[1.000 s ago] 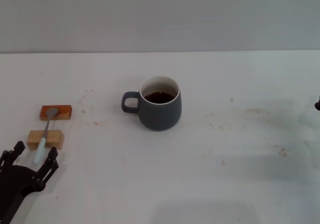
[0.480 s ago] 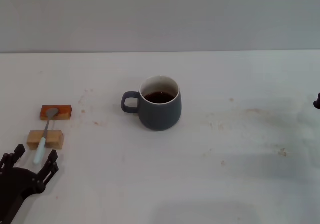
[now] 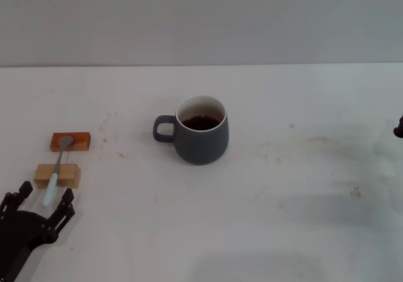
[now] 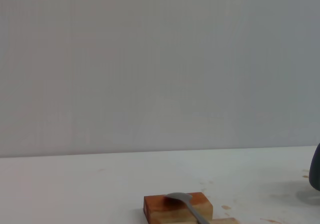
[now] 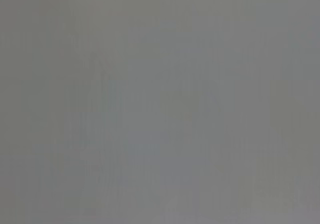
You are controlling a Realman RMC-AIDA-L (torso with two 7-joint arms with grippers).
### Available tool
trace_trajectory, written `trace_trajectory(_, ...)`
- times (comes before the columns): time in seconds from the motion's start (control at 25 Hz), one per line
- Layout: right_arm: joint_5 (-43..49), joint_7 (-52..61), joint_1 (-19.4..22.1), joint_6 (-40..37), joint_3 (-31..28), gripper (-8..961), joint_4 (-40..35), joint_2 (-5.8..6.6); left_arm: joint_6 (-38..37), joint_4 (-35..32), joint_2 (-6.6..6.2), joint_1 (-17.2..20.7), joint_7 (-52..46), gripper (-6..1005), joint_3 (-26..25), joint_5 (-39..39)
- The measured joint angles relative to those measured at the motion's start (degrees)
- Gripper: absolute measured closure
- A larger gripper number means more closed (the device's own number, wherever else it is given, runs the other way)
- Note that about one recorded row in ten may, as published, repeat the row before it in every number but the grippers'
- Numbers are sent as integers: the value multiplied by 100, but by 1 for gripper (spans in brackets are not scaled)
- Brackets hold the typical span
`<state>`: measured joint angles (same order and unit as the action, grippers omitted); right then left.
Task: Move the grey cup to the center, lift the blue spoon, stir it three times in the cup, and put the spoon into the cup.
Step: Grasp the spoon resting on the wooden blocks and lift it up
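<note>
Left gripper (image 3: 41, 199) low at table's (image 3: 302, 231) near-left corner, fingers spread open, just short of blue spoon (image 3: 55, 167). Spoon bridges tan block (image 3: 57, 175) and orange block (image 3: 70, 141). Grey cup (image 3: 200, 137) mid-table, handle leftward. Right gripper (image 3: 399, 129) at right edge, finger state unclear.

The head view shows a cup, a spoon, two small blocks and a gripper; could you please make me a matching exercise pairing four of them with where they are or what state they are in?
Column one:
1. grey cup
2. blue spoon
3. orange-brown block
4. left gripper

Column two:
A. under the spoon's metal bowl
B. open, just short of the spoon's handle end
C. holds dark liquid, handle toward the robot's left
D. bridges both blocks, pale handle nearest the robot

Pairs: 1-C, 2-D, 3-A, 4-B
</note>
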<state>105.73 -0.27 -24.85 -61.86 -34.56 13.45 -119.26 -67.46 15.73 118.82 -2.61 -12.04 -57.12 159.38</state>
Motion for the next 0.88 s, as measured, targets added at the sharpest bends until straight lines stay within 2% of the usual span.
trace_trajectory(0.44,14,0,24,-1,26,954,17,-1,5,81,12,11,464,185,79,-24)
trace_trajectory(0.52,18,0,28,-2,31,954,17,-1,33,83,9,-4,449,373,79,-24)
trace_trajectory(0.88,25,0,42,-1,37,954,26,-1,141,92,9,-4,462,379,73,-22)
